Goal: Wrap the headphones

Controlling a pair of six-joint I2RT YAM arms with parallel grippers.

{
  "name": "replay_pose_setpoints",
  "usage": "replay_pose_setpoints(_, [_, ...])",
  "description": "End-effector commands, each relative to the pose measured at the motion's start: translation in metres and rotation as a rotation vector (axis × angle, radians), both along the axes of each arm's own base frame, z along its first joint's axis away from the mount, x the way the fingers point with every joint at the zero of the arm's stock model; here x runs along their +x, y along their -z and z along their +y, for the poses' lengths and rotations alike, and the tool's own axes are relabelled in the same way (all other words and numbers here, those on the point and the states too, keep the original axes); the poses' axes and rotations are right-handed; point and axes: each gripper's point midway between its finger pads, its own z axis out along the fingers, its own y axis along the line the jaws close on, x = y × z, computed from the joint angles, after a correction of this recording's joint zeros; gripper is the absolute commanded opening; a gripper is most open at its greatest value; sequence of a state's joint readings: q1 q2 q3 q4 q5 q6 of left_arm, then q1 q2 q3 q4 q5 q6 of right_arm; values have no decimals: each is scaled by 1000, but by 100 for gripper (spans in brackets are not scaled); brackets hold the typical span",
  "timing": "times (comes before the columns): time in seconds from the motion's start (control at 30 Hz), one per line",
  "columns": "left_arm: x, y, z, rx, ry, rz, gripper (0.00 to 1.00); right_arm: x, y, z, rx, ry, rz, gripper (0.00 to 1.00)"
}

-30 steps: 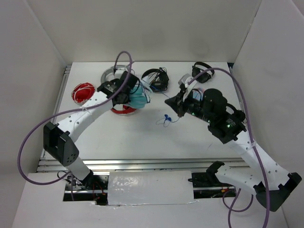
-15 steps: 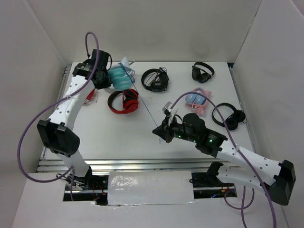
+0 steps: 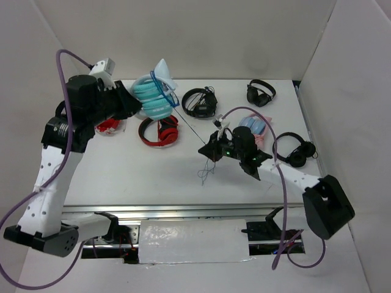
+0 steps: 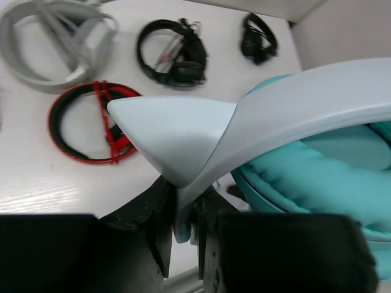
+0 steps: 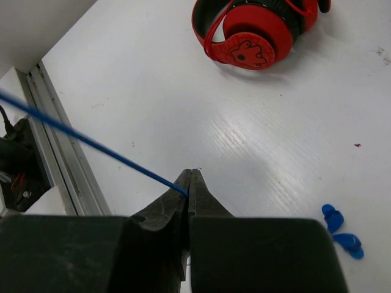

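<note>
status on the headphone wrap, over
Left gripper shut on teal headphones at the white band, held aloft. Right gripper pinching the blue cable, drawn taut between them. Red-and-black headphones lie near the cable run.

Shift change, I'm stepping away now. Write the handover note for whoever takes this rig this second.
Left hand: shut on the white band of the headphones, raised at far left.
Right hand: shut on the blue cable, taut from the cups.
Done: some cable turns show across the cups.
Left: wind the taut stretch and the loose tail below the right hand, then set down.
</note>
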State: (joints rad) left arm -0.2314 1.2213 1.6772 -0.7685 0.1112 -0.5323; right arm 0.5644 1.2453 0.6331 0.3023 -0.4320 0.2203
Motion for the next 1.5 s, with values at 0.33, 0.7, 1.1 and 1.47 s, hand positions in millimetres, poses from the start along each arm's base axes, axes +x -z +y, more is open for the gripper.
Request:
replay_pose_setpoints(0.33, [-105,60,-131,-17,521,-87,0,146,-63,-27,-31,51,-120,0])
replay_pose_setpoints(0.7, [-114,200,-143,548,352,155,0,133,-160,-63,-154,36,-398,0])
replay_pose_setpoints(1.1, [-5,208,-47,629,-296,350,0,2,-194,-51,-117,97,-512,0])
replay_pose_setpoints(1.47, [64,103,7,469,-606,229,0,-64,-135,-17,-8,111,-304,0])
